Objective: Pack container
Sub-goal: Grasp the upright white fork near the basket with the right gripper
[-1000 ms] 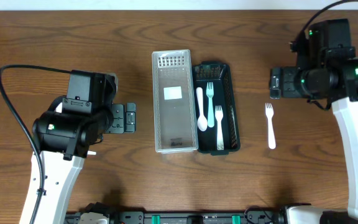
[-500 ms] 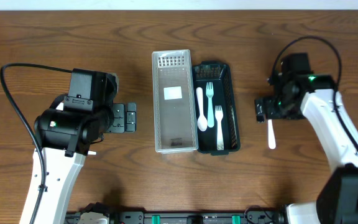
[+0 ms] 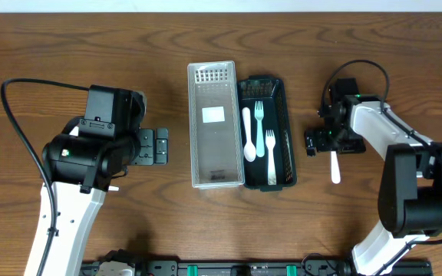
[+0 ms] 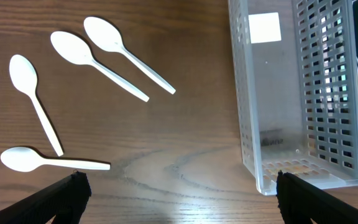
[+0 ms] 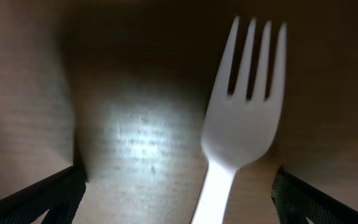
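Surface, overhead: a brown wood-grain surface [image 3: 67,46] carries two long baskets, touching side by side at its middle, so both arms can reach them.
Dark basket, overhead: the dark basket [image 3: 279,92] holds a white spoon [image 3: 249,135] and two forks, so it is probably the container being packed.
Clear basket, overhead: the clear basket [image 3: 216,165] holds only a white label.
Loose fork, overhead: the loose fork [image 3: 334,167] lies to the right of the dark basket, apart from it. Its head is hidden under the right fingers [image 3: 312,142].
Left arm, overhead: the left fingers [image 3: 160,137] sit left of the clear basket, and the arm hides whatever lies under it.
Left wrist: the left fingers are spread wide and hold nothing. Below them four loose spoons [image 4: 98,56] are scattered beside the clear basket, probably the left arm's share of the packing.
Right wrist: the right fingers are spread wide and are not gripping anything. The fork's tines and neck lie between them on the surface, with the fork nearer one finger than the other. This looks like the line-up for a pinch.
Risk: the fork is thin and flat, so an off-centre closing could push it aside.
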### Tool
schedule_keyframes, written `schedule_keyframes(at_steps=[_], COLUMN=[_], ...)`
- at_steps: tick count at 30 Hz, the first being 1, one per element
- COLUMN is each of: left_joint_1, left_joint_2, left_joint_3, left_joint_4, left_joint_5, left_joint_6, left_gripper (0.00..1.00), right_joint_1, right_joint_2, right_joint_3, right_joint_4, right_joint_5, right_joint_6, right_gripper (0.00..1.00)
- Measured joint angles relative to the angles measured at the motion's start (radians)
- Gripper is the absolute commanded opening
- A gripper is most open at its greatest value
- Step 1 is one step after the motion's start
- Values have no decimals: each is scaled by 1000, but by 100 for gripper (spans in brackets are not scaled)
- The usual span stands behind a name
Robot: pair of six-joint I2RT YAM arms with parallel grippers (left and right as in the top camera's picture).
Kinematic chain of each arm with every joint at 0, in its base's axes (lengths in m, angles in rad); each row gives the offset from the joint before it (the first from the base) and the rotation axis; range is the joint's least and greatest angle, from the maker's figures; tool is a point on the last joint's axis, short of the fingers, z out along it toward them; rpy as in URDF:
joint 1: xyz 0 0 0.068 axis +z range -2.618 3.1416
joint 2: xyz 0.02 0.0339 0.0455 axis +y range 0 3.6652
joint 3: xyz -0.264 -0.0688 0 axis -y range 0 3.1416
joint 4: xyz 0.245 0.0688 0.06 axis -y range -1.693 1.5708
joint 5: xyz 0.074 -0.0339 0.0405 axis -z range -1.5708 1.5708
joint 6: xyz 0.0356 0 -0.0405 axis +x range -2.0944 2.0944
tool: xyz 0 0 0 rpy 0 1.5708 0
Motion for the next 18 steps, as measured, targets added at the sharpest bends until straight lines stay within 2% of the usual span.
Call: schedule_keyframes(at_steps=[13,18], left_joint_1=[0,0], left_joint_2=[0,0], left_joint_3=[0,0], left_joint_4=[0,0], left_joint_5=[0,0], left_joint_6=[0,0], left_gripper=[98,98], right_joint_1=[-41,-45], right_joint_2=[5,6], right_joint_3=[5,5], right_joint_4=[84,110], right_joint_5=[-1,-5], right_joint_6=[0,-10], right_gripper=[95,79])
